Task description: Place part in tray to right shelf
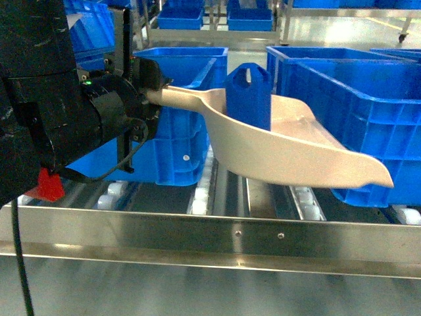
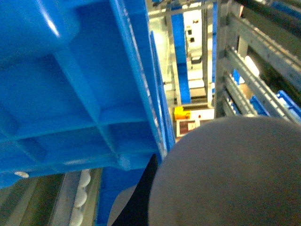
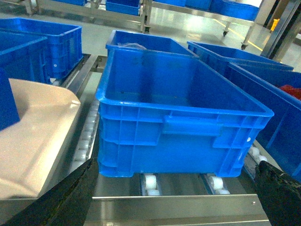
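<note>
This is a big bright room with shiny floors and rows of blue crates on metal racks. Close up is the right shelf (image 1: 217, 234), silver with a flat steel rail in front and white rollers (image 1: 200, 197) behind it. The left gripper (image 1: 154, 82) is black and is clamped on the long handle of the tray (image 1: 296, 155), holding it up in the air over the rollers. The tray is beige and shaped like a big scoop, with its wide lip pointing to the right and a bit down. The part (image 1: 249, 95) is a small blue block with loop holes on top, and it stands upright inside the tray near the handle end. The tray hangs between two blue crates: the left crate (image 1: 177, 125) sits just behind the handle, and the right crate (image 1: 355, 125) sits right behind the lip. In the right wrist view, the right gripper fingers (image 3: 66, 200) are dark shapes at the bottom corners, spread wide apart and holding nothing. Between them is the steel rail, and past it a big empty blue crate (image 3: 178, 127) rests on the rollers. The beige tray shows at the left of that view, beside the crate. The left wrist view is mostly filled by a crate's blue wall and a blurry gray shape.
</note>
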